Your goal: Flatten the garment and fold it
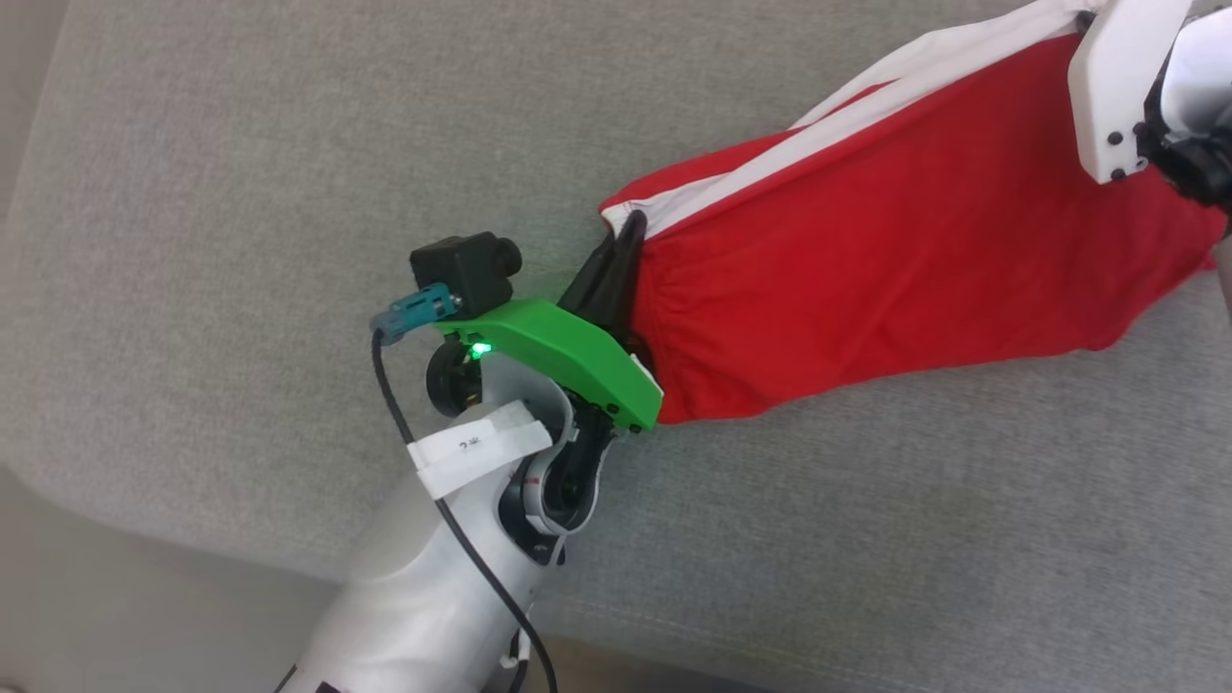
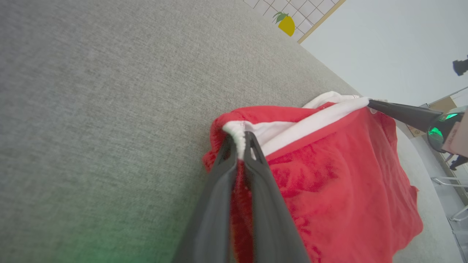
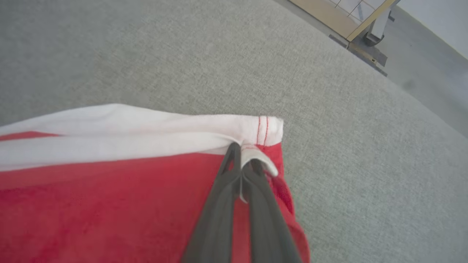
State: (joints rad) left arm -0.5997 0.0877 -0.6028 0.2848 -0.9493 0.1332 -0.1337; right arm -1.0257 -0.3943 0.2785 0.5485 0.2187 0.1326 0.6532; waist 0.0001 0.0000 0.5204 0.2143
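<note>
Grey woven cushion spreads under everything. At the left end of the garment, the left gripper has its jaws pinched tight on a gathered, white-edged corner (likely the waistband). At the garment's right end, the right gripper is clamped on the hem of the white stripe. Between them the red cloth runs taut along its top edge, slack and rumpled below. Flattening looks begun, not finished, and the folding seems already under way.

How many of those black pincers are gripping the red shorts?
2. The left gripper pinches the shorts at one end of the white side stripe; the right gripper pinches the stripe's far end. Both are shut on fabric.
</note>
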